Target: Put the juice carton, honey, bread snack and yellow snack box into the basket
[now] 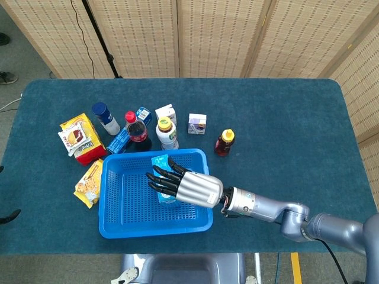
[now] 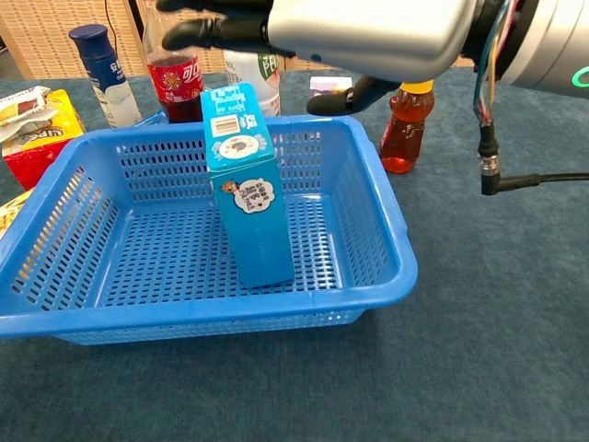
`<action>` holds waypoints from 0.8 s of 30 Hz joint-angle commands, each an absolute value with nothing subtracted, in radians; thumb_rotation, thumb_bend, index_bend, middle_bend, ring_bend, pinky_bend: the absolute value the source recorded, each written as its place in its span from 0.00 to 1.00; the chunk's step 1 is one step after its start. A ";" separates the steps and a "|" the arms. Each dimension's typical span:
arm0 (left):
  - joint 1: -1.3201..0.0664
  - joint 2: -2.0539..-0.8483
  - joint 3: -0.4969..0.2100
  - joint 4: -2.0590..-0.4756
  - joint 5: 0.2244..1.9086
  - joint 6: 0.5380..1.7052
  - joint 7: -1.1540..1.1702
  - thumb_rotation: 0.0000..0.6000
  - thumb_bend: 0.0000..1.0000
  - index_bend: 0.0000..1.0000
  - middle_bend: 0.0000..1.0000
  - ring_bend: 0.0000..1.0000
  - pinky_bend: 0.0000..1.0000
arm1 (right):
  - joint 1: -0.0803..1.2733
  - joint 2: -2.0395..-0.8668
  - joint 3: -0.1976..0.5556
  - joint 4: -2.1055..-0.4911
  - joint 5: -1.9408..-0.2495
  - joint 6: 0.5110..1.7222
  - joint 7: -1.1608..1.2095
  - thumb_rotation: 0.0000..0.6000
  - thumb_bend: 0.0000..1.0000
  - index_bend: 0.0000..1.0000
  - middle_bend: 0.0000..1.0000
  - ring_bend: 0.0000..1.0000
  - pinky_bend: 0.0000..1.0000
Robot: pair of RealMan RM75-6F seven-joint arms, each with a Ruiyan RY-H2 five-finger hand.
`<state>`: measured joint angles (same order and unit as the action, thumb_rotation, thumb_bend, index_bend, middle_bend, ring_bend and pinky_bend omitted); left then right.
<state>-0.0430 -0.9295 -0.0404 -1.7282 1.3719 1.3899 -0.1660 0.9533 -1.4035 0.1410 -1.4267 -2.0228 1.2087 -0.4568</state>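
A tall blue carton point(image 1: 160, 163) point(image 2: 247, 198) stands upright inside the blue basket point(image 1: 108, 195) point(image 2: 184, 318), near its middle. My right hand point(image 1: 186, 186) point(image 2: 368, 32) hovers just above the carton with its fingers spread, holding nothing. The honey bottle point(image 1: 224, 142) point(image 2: 405, 129) stands on the table right of the basket's far corner. The yellow snack box point(image 1: 82, 137) point(image 2: 37, 124) lies left of the basket, and a yellow bread snack packet point(image 1: 89, 183) lies against the basket's left side. A small purple-and-white juice carton point(image 1: 197, 123) stands behind the basket. My left hand's fingertips show at the left edge.
Behind the basket stand a cola bottle point(image 1: 136, 129) point(image 2: 175, 78), a white bottle with a yellow cap point(image 1: 167, 134), a blue-capped bottle point(image 1: 105, 118) point(image 2: 104, 74), a small white carton point(image 1: 166, 113) and small blue packs point(image 1: 119, 140).
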 commanded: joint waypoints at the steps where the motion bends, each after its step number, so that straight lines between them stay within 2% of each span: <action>1: -0.043 -0.930 -0.039 -1.729 1.373 1.390 -0.164 1.00 0.14 0.00 0.00 0.00 0.00 | 0.931 -1.408 0.158 -1.443 -1.996 1.254 -0.433 1.00 0.00 0.00 0.00 0.00 0.12; 4: -0.042 -0.930 -0.037 -1.731 1.378 1.392 -0.165 1.00 0.14 0.00 0.00 0.00 0.00 | 0.916 -1.394 0.168 -1.455 -1.961 1.259 -0.429 1.00 0.00 0.00 0.00 0.00 0.10; 9: -0.040 -0.929 -0.036 -1.731 1.380 1.395 -0.169 1.00 0.14 0.00 0.00 0.00 0.00 | 0.892 -1.388 0.174 -1.445 -1.914 1.279 -0.396 1.00 0.00 0.00 0.00 0.00 0.12; 11: -0.040 -0.928 -0.035 -1.731 1.382 1.395 -0.170 1.00 0.14 0.00 0.00 0.00 0.00 | 0.882 -1.387 0.169 -1.414 -1.892 1.278 -0.369 1.00 0.00 0.06 0.05 0.03 0.14; 14: -0.038 -0.925 -0.032 -1.731 1.392 1.398 -0.179 1.00 0.14 0.00 0.00 0.00 0.00 | 0.886 -1.336 0.127 -1.415 -1.825 1.169 -0.240 1.00 0.00 0.24 0.21 0.15 0.19; 17: -0.037 -0.924 -0.032 -1.729 1.392 1.400 -0.186 1.00 0.14 0.00 0.00 0.00 0.00 | 0.886 -1.305 0.115 -1.425 -1.785 1.138 -0.119 1.00 0.12 0.30 0.27 0.19 0.24; 19: -0.038 -0.924 -0.032 -1.729 1.392 1.398 -0.186 1.00 0.14 0.00 0.00 0.00 0.00 | 0.879 -1.303 0.115 -1.402 -1.765 1.141 -0.074 1.00 0.24 0.31 0.27 0.20 0.24; 21: -0.039 -0.924 -0.032 -1.729 1.392 1.396 -0.185 1.00 0.14 0.00 0.00 0.00 0.00 | 0.877 -1.301 0.116 -1.389 -1.749 1.134 -0.052 1.00 0.26 0.29 0.25 0.20 0.24; 23: -0.039 -0.924 -0.031 -1.729 1.395 1.396 -0.185 1.00 0.14 0.00 0.00 0.00 0.00 | 0.873 -1.297 0.122 -1.364 -1.713 1.116 -0.039 1.00 0.26 0.24 0.18 0.17 0.22; 24: -0.039 -0.924 -0.030 -1.729 1.396 1.396 -0.185 1.00 0.14 0.00 0.00 0.00 0.00 | 0.872 -1.296 0.127 -1.353 -1.698 1.110 -0.036 1.00 0.26 0.20 0.12 0.13 0.19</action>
<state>-0.0391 -0.9240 -0.0304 -1.7294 1.3955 1.3964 -0.1848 0.8772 -1.3061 0.1244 -1.3761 -1.7260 1.1292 -0.0489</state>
